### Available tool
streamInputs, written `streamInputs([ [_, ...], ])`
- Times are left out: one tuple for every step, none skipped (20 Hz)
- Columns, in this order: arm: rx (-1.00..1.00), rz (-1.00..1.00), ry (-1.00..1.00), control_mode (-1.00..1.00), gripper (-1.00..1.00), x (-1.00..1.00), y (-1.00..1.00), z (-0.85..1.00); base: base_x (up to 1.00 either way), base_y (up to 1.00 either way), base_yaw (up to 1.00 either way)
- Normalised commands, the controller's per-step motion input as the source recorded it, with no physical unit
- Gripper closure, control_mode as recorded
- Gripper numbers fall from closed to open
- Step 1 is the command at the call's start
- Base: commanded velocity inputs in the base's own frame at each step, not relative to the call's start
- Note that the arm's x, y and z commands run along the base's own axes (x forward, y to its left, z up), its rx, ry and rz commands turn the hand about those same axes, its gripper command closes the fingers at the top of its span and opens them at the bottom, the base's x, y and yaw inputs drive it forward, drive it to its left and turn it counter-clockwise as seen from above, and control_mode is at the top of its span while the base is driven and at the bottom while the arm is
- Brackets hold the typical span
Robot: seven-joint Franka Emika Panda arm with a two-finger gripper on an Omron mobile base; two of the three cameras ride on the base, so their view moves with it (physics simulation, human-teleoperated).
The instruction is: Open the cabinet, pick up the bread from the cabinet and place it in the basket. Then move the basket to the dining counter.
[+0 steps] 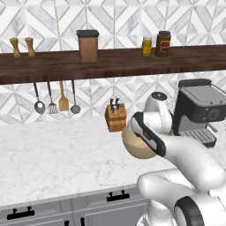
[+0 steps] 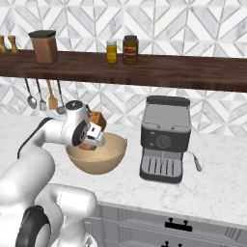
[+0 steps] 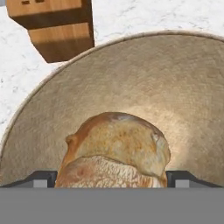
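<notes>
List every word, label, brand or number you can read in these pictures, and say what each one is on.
No text is readable.
Yellow jar: label too blurred to read.
Dark jar: label blurred, no legible letters.
Coffee machine: one round dial, no lettering.
Knife block, basket, bread: unmarked.

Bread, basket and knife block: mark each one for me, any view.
bread (image 3: 118, 148), hand view, on its browned top crust.
basket (image 2: 107, 159), right base view, on its outer wall at the front right.
knife block (image 1: 116, 119), left base view, on its wooden front face.
</notes>
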Motion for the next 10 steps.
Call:
streamInputs([
  [0.00,0.00,0.03,-1.00,1.00,0.86,-0.23,-0.69,0.00,0.00,0.00],
  [0.00,0.00,0.05,-1.00,1.00,0.84,-0.26,-0.71,0.00,0.00,0.00],
  [0.00,0.00,0.05,-1.00,1.00,0.47,-0.34,-0.73,0.00,0.00,0.00],
  [0.00,0.03,0.04,-1.00,1.00,0.31,-0.20,-0.78,0.00,0.00,0.00],
  [0.00,0.03,0.02,-1.00,1.00,0.31,-0.17,-0.61,0.00,0.00,0.00],
  [0.00,0.03,0.01,-1.00,1.00,0.32,-0.19,-0.44,0.00,0.00,0.00],
  [0.00,0.03,0.00,-1.00,1.00,0.23,-0.18,-0.33,0.00,0.00,0.00],
  [0.00,0.03,0.01,-1.00,1.00,0.23,-0.14,-0.26,0.00,0.00,0.00],
  [0.00,0.03,0.01,-1.00,1.00,0.14,-0.04,-0.22,0.00,0.00,0.00],
  [0.00,0.03,0.02,-1.00,1.00,0.19,0.00,-0.10,0.00,0.00,0.00],
])
